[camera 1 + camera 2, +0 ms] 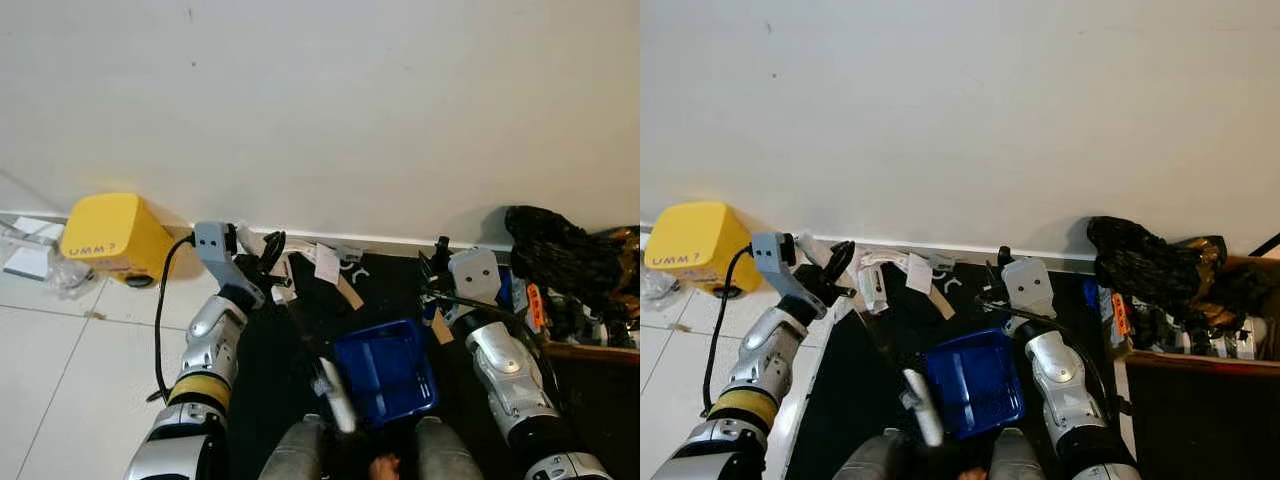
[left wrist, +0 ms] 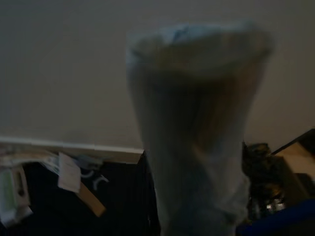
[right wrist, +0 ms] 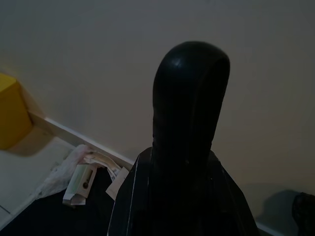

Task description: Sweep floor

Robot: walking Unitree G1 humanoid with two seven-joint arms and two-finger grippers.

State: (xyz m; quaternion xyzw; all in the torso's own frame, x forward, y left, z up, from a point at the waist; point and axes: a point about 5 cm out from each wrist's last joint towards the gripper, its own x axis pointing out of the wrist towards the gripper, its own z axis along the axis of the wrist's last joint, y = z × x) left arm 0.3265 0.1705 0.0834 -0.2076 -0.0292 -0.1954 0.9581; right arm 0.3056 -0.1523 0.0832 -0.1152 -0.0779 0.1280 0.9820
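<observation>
Arms bent forward over blue dustpan point(image 1: 385, 372), left pincer point(image 1: 262, 258) and right pincer point(image 1: 436, 270) states unclear.

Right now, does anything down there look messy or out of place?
Yes. Paper scraps and tags lie scattered along the skirting on the dark mat, beside a yellow box. On the right, a black bundle is heaped over a cluttered crate. A blue dustpan sits between the arms.
</observation>
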